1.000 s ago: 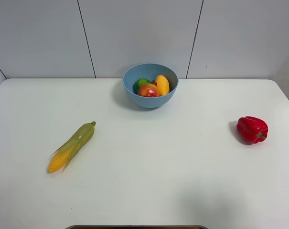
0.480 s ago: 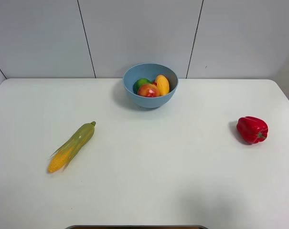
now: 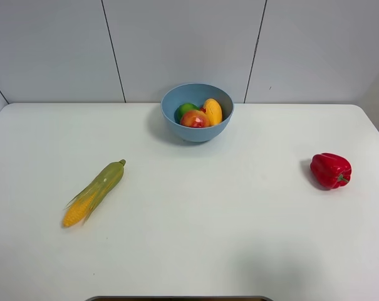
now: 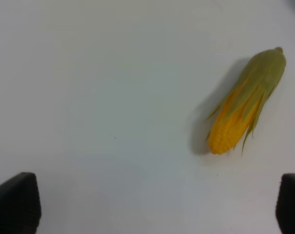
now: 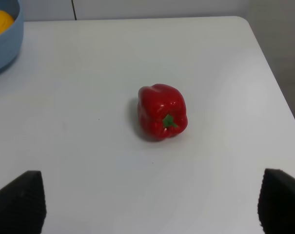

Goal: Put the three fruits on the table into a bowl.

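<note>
Look to twelve o'clock on your table (image 3: pixel 195 238): the bowl (image 3: pixel 197 128) holds the lime (image 3: pixel 185 109), the mango (image 3: pixel 212 110) and the red fruit (image 3: pixel 195 119) together. The corn cob (image 3: pixel 95 192) lies at nine o'clock, the bell pepper (image 3: pixel 330 170) at three. Your left gripper (image 4: pixel 157 207) and right gripper (image 5: pixel 152 204) both stand wide apart, holding nothing.

The white table (image 3: pixel 195 238) carries a blue bowl (image 3: pixel 197 128) near its far edge, a corn cob (image 3: pixel 94 192) at left and a red bell pepper (image 3: pixel 330 170) at right.
</note>
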Motion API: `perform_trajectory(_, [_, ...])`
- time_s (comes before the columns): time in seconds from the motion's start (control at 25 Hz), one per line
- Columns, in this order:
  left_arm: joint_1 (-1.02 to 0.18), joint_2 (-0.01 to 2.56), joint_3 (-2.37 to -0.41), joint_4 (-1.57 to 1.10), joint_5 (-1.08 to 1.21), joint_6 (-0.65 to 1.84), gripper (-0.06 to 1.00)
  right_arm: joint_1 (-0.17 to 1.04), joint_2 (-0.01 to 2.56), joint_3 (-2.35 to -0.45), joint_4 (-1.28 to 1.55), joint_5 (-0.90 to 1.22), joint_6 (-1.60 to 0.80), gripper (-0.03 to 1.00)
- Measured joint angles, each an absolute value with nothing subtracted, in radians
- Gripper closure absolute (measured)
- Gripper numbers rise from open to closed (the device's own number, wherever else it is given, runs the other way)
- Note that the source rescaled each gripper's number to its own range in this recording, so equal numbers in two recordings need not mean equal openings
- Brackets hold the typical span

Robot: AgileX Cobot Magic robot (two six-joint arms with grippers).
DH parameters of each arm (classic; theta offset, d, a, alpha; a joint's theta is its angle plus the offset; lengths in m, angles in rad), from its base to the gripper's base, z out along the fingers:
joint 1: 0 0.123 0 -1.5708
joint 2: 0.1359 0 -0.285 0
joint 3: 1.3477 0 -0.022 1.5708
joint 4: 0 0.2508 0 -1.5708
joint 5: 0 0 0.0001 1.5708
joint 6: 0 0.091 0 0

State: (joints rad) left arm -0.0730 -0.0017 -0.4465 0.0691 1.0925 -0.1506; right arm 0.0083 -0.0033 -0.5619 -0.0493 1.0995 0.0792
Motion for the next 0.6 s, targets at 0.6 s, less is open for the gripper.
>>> perform_trajectory(0.6, [-0.025, -0.002, -0.445, 0.074, 1.091, -0.151, -0.06, 0.008, -0.003, -0.562, -0.049, 1.100, 0.079, 0.05])
